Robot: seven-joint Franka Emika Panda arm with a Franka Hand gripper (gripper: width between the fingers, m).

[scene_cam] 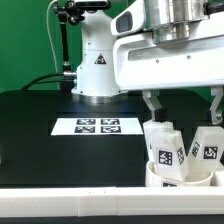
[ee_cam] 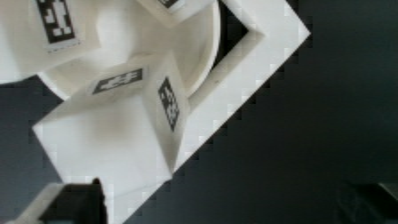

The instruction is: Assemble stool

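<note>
Legs (scene_cam: 185, 148) directly beneath end effector (scene_cam: 184, 108)

A: What's under the gripper (scene_cam: 184, 104)?

B: Three upright legs (scene_cam: 163, 146) (scene_cam: 208, 143) in the seat disc (scene_cam: 180, 176), close beneath its spread fingers.

A: Free room?

B: Bare table (scene_cam: 40, 125) beyond the marker board (scene_cam: 98, 126). Between the legs, possibly a narrow gap; the wrist view's too cramped to tell.

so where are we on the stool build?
Partway, by the look of it. Done: three tagged legs stand upright in the seat disc at the exterior view's lower right; whether they are fully seated cannot be told. In hand: nothing, the pincer hangs open above them. Left: no other loose legs are in view, so the remainder is unclear.
</note>
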